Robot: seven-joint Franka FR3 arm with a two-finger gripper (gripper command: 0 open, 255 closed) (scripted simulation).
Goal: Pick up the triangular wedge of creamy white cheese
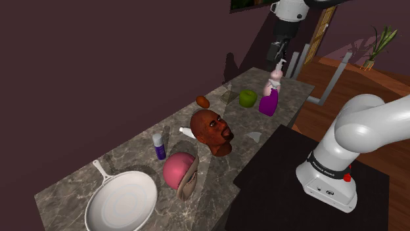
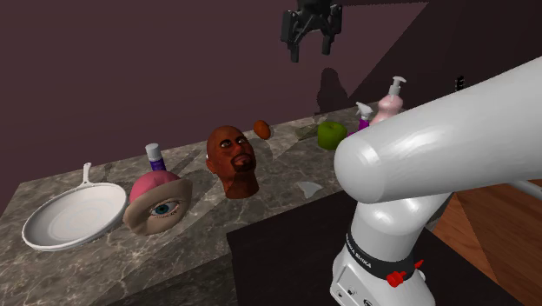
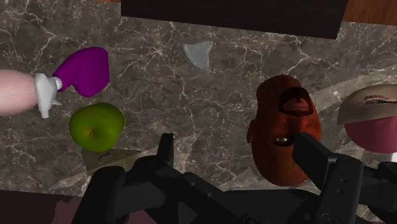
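The tabletop (image 1: 131, 147) looks like polished dark stone, grey-brown with pale veins and a faint sheen. The white pan (image 1: 121, 200) is smooth and glossy, like enamel. The green apple (image 3: 95, 126) and the purple spray bottle (image 3: 83, 71) shine like smooth plastic. The brown head (image 1: 210, 130) is glossy. The pale grey wedge (image 3: 198, 54) looks matt. The claw (image 2: 311, 50) is matt black, the arm (image 1: 368, 125) a smooth white shell, the floor (image 1: 355, 82) reddish wood.

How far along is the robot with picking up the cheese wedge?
Done: nothing yet. The pale wedge lies flat on the marble counter, near the edge by the stand, untouched. In hand: the pincer hangs open high above the counter, holding nothing. Left: move over the wedge, come down, close on it and lift.
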